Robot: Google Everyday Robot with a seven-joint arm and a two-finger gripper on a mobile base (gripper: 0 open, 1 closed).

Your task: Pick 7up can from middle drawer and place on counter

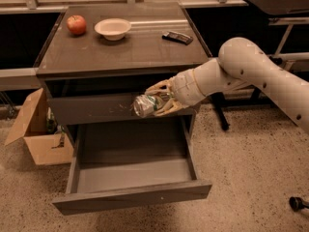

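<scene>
I hold the dented silvery green-labelled can pinched sideways in the gripper, above the open dark-grey middle drawer, with the glossy grey-brown tabletop higher and farther back.

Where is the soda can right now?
The gripper holds the can in its jaws, mid-view, in the air above the open drawer and just in front of the scratched drawer front below the counter.
</scene>
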